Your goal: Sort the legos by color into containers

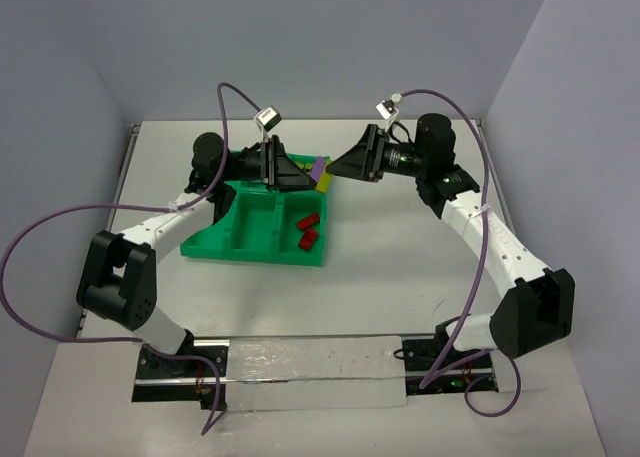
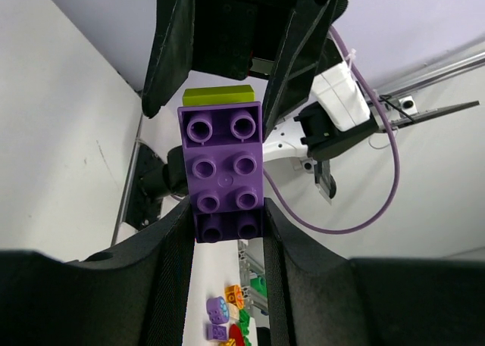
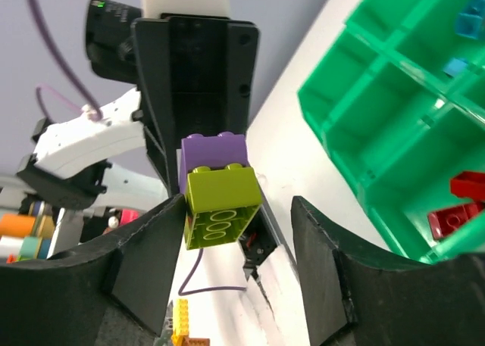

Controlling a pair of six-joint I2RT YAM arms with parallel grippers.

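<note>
Top external view is showing both arms meeting over the far right corner of the green tray (image 1: 212, 240) on the counter (image 1: 400, 262). The left fingers (image 2: 163, 278) are clamping a purple brick (image 2: 225, 172) with a yellow-green brick (image 3: 221, 206) stuck on its end. The right fingers (image 3: 326, 270) are standing open around the yellow-green brick, not gripping it. Red legos (image 1: 307, 232) are lying at the tray's right end.

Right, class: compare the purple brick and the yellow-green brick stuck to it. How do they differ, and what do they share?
Colour: the purple brick is violet, the yellow-green brick lime. Grip: the purple brick is clamped in the left end effector; the yellow-green brick sits ungripped inside the open right end effector. Shared: both are joined together, held above the table.
</note>
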